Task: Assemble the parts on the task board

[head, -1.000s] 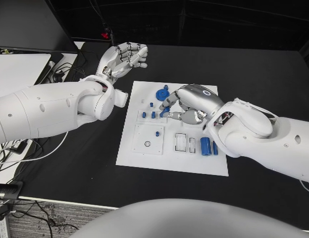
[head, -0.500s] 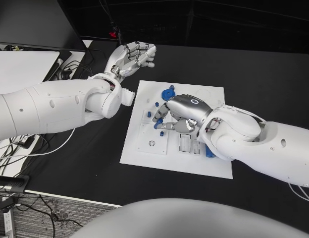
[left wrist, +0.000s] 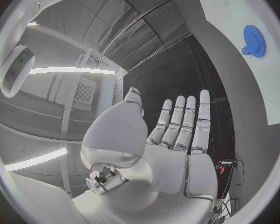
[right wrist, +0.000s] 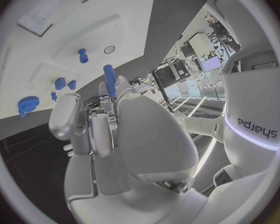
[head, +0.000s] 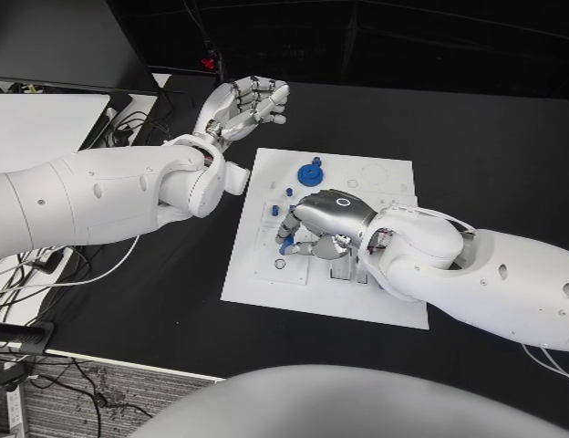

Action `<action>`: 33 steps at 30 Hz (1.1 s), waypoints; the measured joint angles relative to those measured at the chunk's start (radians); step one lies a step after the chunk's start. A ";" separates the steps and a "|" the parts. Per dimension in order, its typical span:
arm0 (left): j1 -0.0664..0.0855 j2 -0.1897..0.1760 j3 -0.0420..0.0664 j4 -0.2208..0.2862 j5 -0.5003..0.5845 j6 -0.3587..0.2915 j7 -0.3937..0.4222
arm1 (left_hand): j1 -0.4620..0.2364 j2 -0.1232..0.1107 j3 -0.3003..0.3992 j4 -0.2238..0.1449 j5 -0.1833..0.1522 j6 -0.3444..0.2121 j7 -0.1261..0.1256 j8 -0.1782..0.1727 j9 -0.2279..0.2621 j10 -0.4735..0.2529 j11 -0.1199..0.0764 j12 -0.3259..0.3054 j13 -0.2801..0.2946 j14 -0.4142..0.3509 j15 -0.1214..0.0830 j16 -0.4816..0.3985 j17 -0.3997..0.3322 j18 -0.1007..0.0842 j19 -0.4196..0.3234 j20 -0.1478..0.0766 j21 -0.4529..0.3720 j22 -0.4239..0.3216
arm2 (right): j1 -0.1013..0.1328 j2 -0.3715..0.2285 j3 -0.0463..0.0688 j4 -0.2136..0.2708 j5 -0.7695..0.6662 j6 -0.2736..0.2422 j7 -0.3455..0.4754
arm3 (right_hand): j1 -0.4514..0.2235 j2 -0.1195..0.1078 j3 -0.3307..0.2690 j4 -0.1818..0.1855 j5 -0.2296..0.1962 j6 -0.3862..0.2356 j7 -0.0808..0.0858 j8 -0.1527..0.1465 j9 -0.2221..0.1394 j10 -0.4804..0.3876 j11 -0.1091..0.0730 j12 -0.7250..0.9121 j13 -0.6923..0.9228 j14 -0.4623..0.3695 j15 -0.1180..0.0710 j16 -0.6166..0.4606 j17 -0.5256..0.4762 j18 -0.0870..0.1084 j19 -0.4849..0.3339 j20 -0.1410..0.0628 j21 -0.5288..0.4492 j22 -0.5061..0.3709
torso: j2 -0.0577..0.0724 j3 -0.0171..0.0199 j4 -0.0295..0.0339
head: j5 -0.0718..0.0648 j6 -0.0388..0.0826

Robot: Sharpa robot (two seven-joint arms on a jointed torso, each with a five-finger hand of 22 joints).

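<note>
The white task board (head: 370, 178) lies mid-table. My right hand (head: 326, 222) hovers over its near left part and pinches a slim blue peg (right wrist: 109, 79) that sticks out past the fingers. The peg's tip (head: 286, 245) hangs just above a raised block with a round hole (head: 278, 265). A blue gear (head: 312, 172) stands on the board's far part, with small blue pieces (head: 275, 209) beside the hand. In the right wrist view I see the gear (right wrist: 28, 106), a standing blue peg (right wrist: 82, 55) and the hole (right wrist: 109, 49). My left hand (head: 245, 105) is raised beyond the board's far left corner, fingers straight, holding nothing.
A white desk (head: 28, 114) and loose cables (head: 22, 269) lie off the table's left edge. My right forearm (head: 495, 274) covers the board's near right part. The left wrist view catches the board's edge (left wrist: 230, 7) and the gear (left wrist: 255, 34).
My right hand has slid with the blue peg across the board, from beside the gear toward the near left block. The left hand has kept its place; the camera shifted.
</note>
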 measured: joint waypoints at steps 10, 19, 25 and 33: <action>0.000 0.000 0.000 0.000 0.000 0.000 0.000 | 0.000 0.000 0.000 0.000 0.000 0.000 0.000 0.000 0.000 0.000 0.000 0.000 0.000 0.000 0.000 0.000 0.000 0.000 0.000 0.000 0.000 0.000 | -0.010 0.018 -0.001 -0.021 -0.035 0.014 0.001 | 0.003 0.000 0.000 0.000 0.004 0.000 0.000 0.000 -0.001 0.000 0.000 -0.002 0.000 0.000 0.000 0.000 0.001 0.000 0.000 0.000 0.000 -0.001 | 0.000 0.0006 0.0000 | -0.001 0.000; 0.000 0.000 0.000 0.000 0.000 0.000 0.000 | 0.000 0.000 0.000 0.000 0.000 0.000 0.000 0.000 0.000 0.000 0.000 0.000 0.000 0.000 0.000 0.000 0.000 0.000 0.000 0.000 0.000 0.000 | -0.017 0.037 -0.003 -0.035 -0.053 0.024 0.002 | 0.004 0.001 0.003 -0.003 0.004 -0.001 -0.001 -0.005 -0.001 -0.002 0.002 -0.002 -0.001 0.000 0.000 0.004 0.003 0.000 0.000 0.000 -0.005 -0.003 | 0.001 0.0008 0.0000 | 0.000 0.000; 0.000 0.001 0.000 0.000 0.000 0.000 0.000 | 0.003 0.003 -0.003 -0.003 0.000 0.000 0.000 0.000 0.000 0.000 0.000 0.000 0.000 0.000 0.000 0.000 -0.001 0.000 0.000 0.000 0.000 0.000 | -0.022 0.046 -0.005 -0.043 -0.066 0.034 0.002 | 0.004 0.001 0.005 0.000 0.004 -0.001 -0.001 -0.005 -0.001 -0.002 0.002 -0.008 0.000 0.000 0.000 0.004 0.003 0.000 0.000 0.000 -0.009 -0.005 | 0.001 0.0007 0.0000 | 0.000 0.000; 0.000 0.000 0.000 0.000 0.000 0.000 0.000 | 0.005 0.005 -0.003 -0.003 0.000 0.000 0.000 0.000 0.000 0.000 0.000 0.000 0.000 0.000 0.000 0.000 -0.001 0.000 0.000 0.000 0.000 0.000 | -0.026 0.052 -0.006 -0.049 -0.079 0.052 -0.003 | 0.004 0.001 0.008 -0.002 0.004 -0.005 0.002 -0.011 -0.002 -0.002 0.002 -0.010 0.000 0.000 0.000 0.004 0.003 0.000 -0.003 -0.003 -0.013 -0.007 | 0.000 0.0005 -0.0001 | 0.000 0.000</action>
